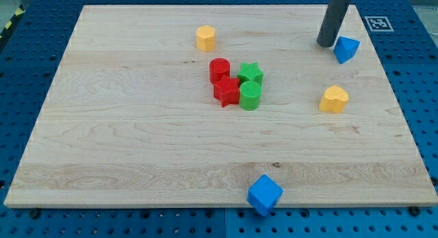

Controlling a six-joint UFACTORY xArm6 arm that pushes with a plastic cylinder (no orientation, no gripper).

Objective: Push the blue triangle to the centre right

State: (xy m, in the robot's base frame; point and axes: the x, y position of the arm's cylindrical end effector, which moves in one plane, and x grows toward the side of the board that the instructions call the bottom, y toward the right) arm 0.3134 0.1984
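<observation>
Here, my tip [326, 44] sits at the far right of the bench [137, 149], just left of the blue triangle [345, 49].

There is no pincer on this arm, only a bare rod, so nothing opens, closes or is held; the tip stands beside the triangle's left face, touching or nearly so. The triangle lies near the far-right corner, so a push toward the near side would, I judge, carry it to centre right. That calls for moving the tip round to its far side. The yellow heart-like block [334, 99] sits nearer, close to that path. Left of it cluster the red cylinder [219, 68], red star [226, 90], green star [250, 72] and green cylinder [250, 96]. A yellow hexagonal block [205, 37] lies toward the far edge, near the middle; a blue cube [264, 194] overhangs the near edge.
</observation>
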